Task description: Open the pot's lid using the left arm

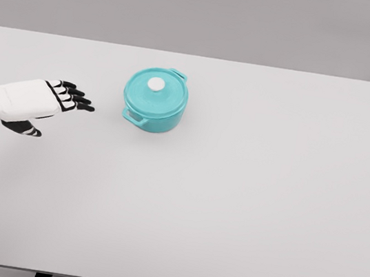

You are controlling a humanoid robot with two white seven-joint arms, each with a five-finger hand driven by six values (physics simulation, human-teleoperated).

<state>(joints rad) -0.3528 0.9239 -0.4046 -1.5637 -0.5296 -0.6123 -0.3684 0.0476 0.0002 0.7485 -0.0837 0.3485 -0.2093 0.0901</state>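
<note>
Left hand (51,101), white-backed with black fingers (74,97), entering from the left edge of the head view at mid-height. The fingers are extended and slightly spread, pointing to the right toward the pot; the thumb (25,129) hangs separately below the palm. The hand holds nothing and touches no object. A gap of bare surface lies between the fingertips and the nearest side of the vessel.

Pot (154,101), teal and round, standing upright on the worktop (230,208) to the right of the hand, in the rear left-of-centre part of the surface. Two small side handles are visible: one at the lower left of the body, facing roughly toward the hand, and one at the upper right rim.

Lid (157,90), the same teal, seated flat and closed on the pot. Its white round knob (156,84) sits at the centre of the top.

The worktop is plain white and extends across the full width of the view, against a grey background.
</note>
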